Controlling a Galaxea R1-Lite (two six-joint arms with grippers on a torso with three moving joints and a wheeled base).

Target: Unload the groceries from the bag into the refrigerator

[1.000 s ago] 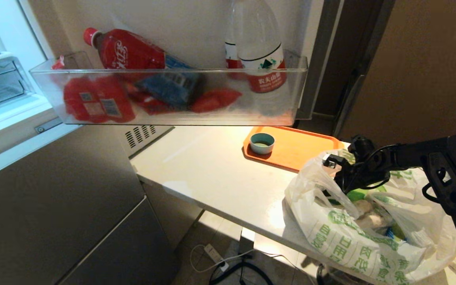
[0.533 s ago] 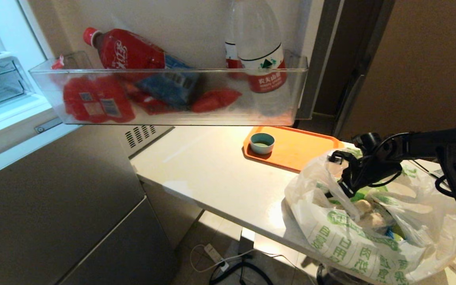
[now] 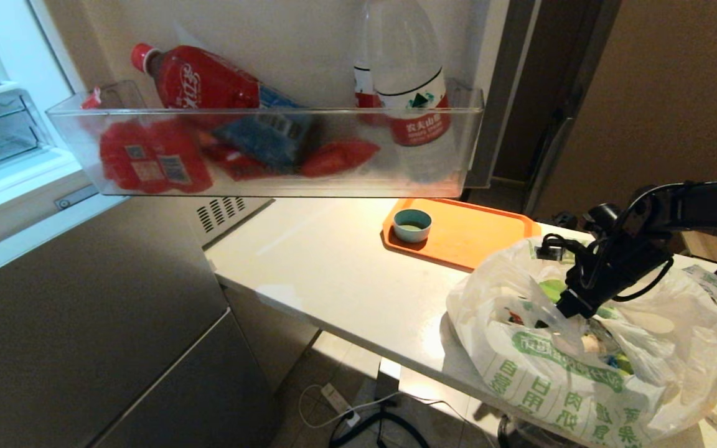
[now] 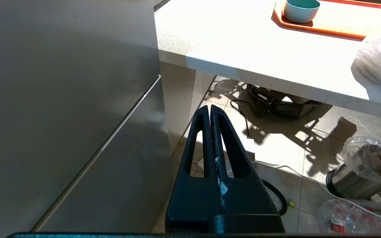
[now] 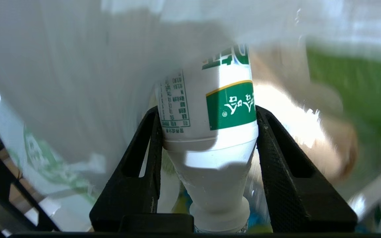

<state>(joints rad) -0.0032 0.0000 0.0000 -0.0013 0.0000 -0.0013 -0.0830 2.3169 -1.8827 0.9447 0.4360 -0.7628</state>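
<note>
The crinkly white bag (image 3: 545, 373) with green characters sits at the counter's near right corner. My right gripper (image 3: 567, 305) reaches down into its mouth. In the right wrist view that gripper (image 5: 207, 110) is shut on a white bottle (image 5: 210, 132) with a green label, one finger on each side of its shoulder. Bag plastic (image 5: 61, 66) surrounds it. A pale beige lump (image 5: 336, 145) and a green pack (image 5: 352, 82) lie beside the bottle. The grey-steel refrigerator (image 3: 84, 311) stands at left with its upper door open. My left gripper (image 4: 209, 110) hangs parked and shut above the floor, beside the refrigerator (image 4: 61, 99).
The open door's clear bin (image 3: 265, 149) holds red packs, a red bottle and a water bottle (image 3: 411, 93). An orange tray (image 3: 464, 230) with a teal cup (image 3: 412, 224) lies behind the bag on the white counter (image 3: 333, 267). Cables (image 3: 358, 417) run across the floor below.
My right arm has swung to the right and its gripper has tipped downward, rising a little in the bag. The bag's mouth has shifted with it. The left arm has not moved.
</note>
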